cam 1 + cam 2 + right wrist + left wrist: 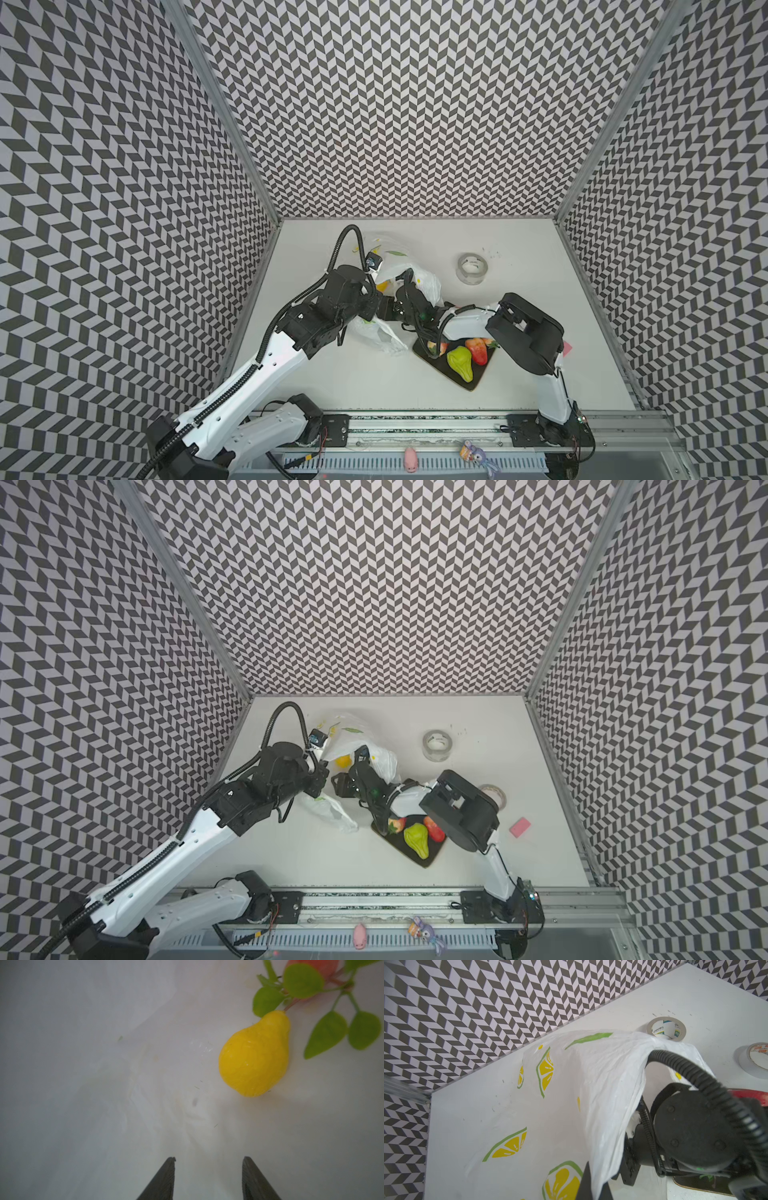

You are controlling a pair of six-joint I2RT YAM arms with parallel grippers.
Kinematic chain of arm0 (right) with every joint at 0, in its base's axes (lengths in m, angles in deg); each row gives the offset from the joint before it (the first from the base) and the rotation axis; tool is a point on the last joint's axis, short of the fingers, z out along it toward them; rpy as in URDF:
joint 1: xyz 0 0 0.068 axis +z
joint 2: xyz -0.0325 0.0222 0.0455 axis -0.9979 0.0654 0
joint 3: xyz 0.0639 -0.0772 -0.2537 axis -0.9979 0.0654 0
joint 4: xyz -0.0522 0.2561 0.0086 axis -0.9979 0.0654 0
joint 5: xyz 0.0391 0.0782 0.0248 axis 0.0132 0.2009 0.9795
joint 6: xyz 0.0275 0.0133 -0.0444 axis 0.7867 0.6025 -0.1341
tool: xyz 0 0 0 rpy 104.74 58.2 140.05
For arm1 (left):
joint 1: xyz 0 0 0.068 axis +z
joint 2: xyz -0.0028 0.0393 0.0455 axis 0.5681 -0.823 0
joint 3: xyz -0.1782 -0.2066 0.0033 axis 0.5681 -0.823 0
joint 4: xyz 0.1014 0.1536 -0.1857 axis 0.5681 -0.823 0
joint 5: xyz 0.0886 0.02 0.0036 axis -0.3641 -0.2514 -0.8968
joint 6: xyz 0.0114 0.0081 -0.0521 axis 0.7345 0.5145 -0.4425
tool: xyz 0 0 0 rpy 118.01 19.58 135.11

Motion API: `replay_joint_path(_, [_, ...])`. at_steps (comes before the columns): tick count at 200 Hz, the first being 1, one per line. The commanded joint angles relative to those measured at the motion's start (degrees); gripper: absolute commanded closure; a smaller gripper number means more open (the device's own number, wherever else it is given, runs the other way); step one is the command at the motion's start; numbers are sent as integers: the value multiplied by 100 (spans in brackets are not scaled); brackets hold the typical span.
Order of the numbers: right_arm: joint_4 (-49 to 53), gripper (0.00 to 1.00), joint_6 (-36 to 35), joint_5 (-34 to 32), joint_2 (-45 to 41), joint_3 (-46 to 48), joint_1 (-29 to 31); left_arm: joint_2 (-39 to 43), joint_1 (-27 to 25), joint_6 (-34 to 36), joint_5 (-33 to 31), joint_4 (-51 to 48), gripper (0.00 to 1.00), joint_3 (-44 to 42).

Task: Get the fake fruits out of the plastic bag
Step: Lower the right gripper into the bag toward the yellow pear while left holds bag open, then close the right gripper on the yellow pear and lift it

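The left gripper (588, 1182) is clamped on the rim of the plastic bag (571, 1088), lifting it toward the table's (332, 382) back-left corner so the mouth gapes. Inside, the right gripper (208, 1158) stands half-open and empty (nothing between its jaws), just short of the yellow pear (254, 1057).

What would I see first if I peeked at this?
The black-and-white zigzag walls all around. Then the lemon-printed bag lifted in the middle, with a yellow pear lying inside it. Beside it, a green pear and red strawberries sit on a dark tray.
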Motion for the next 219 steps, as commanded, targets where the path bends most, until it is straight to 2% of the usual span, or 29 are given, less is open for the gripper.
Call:
replay_joint_path(1, [-794, 42, 1319, -223, 164, 66, -19, 152, 14, -49, 235, 19, 100, -70])
replay_joint_path(56, [-968, 33, 2166, -784, 366, -38, -225, 399, 10, -21, 427, -86, 100, -283])
replay_joint_path(113, [-855, 29, 2344, -1000, 595, -252, -451, 457, 12, 86, 499, -90, 100, -314])
replay_joint_path(171, [-653, 24, 1718, -914, 736, -563, -496, 418, 6, 133, 692, 105, 100, -309])
replay_joint_path(219, [-77, 17, 724, -970, 1015, -1096, -419, 340, 10, 212, 849, 412, 100, -281])
